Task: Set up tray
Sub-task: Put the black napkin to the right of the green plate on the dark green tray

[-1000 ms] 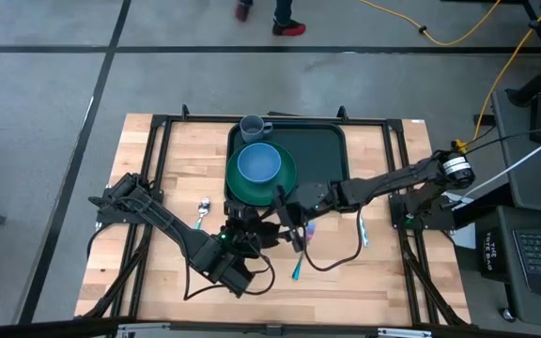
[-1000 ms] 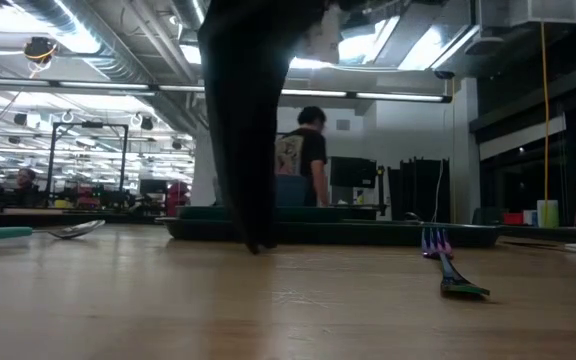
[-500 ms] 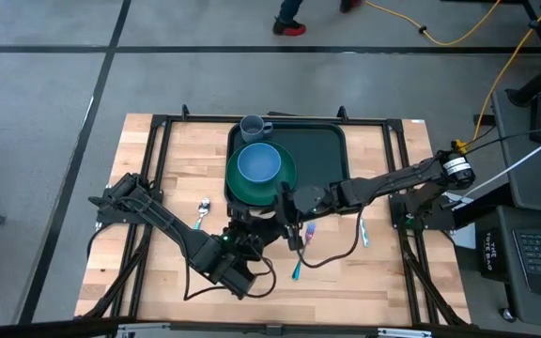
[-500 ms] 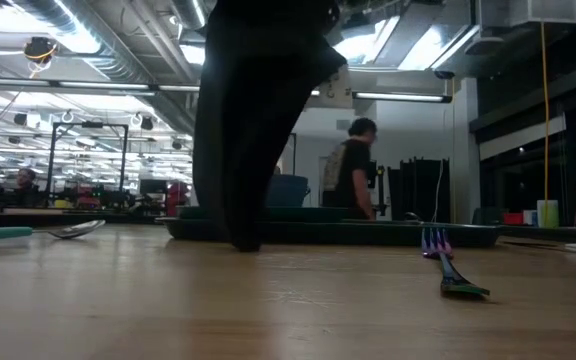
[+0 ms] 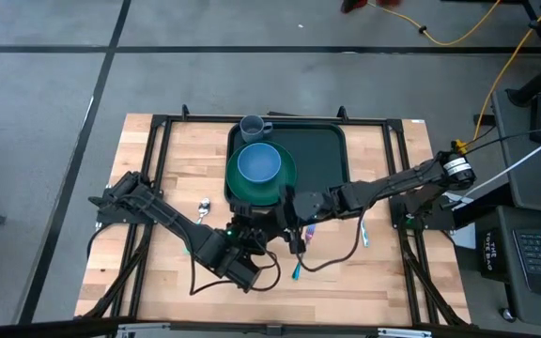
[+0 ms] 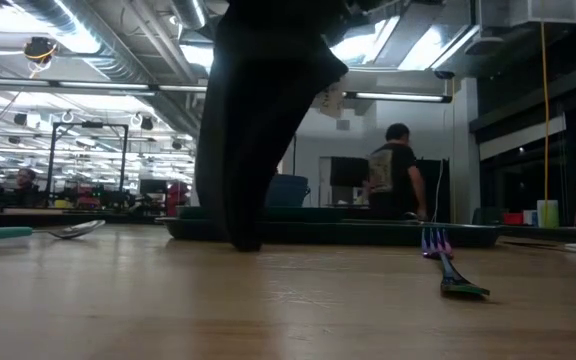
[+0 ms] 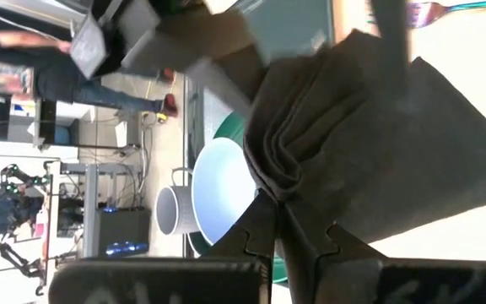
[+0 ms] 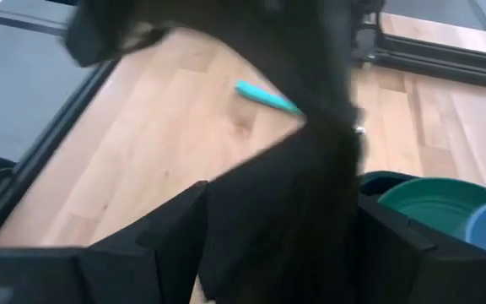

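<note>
The tray [image 5: 313,155] is seen lying flat at the far middle of the wooden table [image 5: 158,160], and everything else is placed here from it. A round green plate [image 5: 287,180] rests over the tray's left part, its edge reaching close to the tray's near rim, and a light blue bowl [image 5: 259,163] sits on that plate. A grey mug [image 5: 253,127] stands at the tray's far left corner.

Just in front of the tray's near rim, below the plate, the left gripper [image 5: 252,228] is closed tight on a dark cloth napkin [image 7: 369,143]; in the left wrist view the bunched folds of the cloth are pinched between the two dark fingers [image 7: 260,228], with the rest of the napkin spread outward from them. The right gripper [image 5: 286,208] is held at the same spot, just beside the left one, with its fingers [image 8: 180,228] partly open; in the right wrist view the dark cloth hangs in the gap between them, and whether it is touched by them cannot be told.

A purple fork [image 6: 435,243] lies on the table near the tray's front edge, and a spoon [image 5: 202,212] lies well off to the tray's left. In the low view a person [image 6: 396,180] is seen standing in the room behind the tray.
</note>
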Controlling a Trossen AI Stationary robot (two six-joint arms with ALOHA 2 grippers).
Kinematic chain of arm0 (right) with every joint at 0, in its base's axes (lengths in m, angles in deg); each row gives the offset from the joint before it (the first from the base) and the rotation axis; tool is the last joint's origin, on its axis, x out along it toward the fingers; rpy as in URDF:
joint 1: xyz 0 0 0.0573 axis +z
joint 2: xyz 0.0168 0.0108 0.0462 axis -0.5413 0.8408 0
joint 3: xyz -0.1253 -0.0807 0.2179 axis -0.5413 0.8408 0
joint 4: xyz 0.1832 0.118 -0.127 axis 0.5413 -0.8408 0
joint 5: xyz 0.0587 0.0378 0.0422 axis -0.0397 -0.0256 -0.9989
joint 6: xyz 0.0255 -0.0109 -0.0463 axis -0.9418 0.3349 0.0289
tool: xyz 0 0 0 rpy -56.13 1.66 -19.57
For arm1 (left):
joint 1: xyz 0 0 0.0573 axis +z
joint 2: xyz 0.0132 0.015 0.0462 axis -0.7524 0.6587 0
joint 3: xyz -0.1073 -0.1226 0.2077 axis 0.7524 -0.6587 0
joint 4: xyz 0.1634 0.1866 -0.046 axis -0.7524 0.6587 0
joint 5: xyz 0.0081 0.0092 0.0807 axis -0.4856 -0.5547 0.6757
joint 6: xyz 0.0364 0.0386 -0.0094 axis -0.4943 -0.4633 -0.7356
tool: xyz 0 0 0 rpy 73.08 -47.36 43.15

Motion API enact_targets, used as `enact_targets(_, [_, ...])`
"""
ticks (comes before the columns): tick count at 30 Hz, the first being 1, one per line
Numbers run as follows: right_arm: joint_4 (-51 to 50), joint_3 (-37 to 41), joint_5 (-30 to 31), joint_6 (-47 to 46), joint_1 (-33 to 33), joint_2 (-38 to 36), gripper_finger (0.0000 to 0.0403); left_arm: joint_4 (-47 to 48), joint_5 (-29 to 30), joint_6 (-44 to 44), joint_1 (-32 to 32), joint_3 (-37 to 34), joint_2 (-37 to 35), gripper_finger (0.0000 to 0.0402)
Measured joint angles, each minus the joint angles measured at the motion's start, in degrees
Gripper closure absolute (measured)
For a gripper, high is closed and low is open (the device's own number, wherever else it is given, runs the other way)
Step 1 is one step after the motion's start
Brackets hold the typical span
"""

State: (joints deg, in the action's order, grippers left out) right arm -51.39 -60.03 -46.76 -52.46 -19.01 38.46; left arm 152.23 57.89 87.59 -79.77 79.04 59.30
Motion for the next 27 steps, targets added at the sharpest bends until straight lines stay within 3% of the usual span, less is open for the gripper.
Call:
enact_targets(8, [-2.1, 0.0, 6.2, -0.5, 0.7, 0.0, 0.0162, -0.3, 0.0, 0.0, 0.8, 1.0, 0.0, 0.04])
enact_targets(16, [-1.3, 0.0, 6.0, -4.4, 0.8, 0.0, 0.0162, -1.1, 0.0, -0.4, 0.8, 6.0, 0.0, 0.04])
enact_targets(27, [-1.3, 0.0, 5.5, -5.8, 0.8, 0.0, 0.0162, -1.1, -4.1, 0.0, 0.8, 6.4, 0.0, 0.04])
